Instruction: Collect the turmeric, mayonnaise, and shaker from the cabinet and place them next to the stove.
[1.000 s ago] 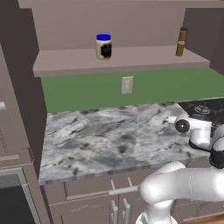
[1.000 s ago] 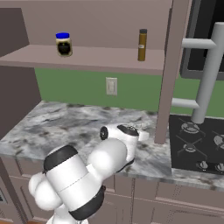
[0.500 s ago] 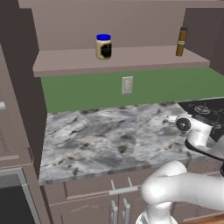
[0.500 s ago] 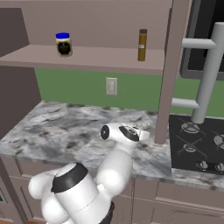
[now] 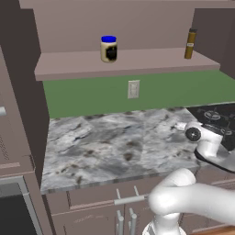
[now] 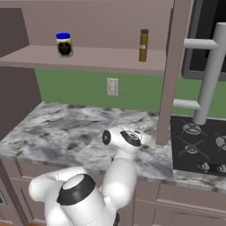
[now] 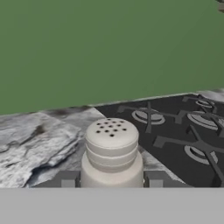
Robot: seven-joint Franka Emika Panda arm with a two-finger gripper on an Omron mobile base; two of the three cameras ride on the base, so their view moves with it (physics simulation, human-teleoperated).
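pale shaker (image 7: 112,151) upright between pincer (image 7: 112,180) tips (gripped), marble counter (image 7: 30,144) beside stove (image 7: 183,131).

Pale shaker (image 7: 112,151), black stove (image 7: 183,131)

A matt, pale ceramic-looking shaker (image 7: 112,151) with a perforated top stands on a polished grey-veined marble counter (image 5: 114,147). Beside it, the stove (image 7: 175,131) shows smooth black glass with dull grey metal grates. The cabinet (image 5: 124,62) shelf is flat, matt mauve-brown board; the wall (image 7: 100,48) behind is plain matt green.
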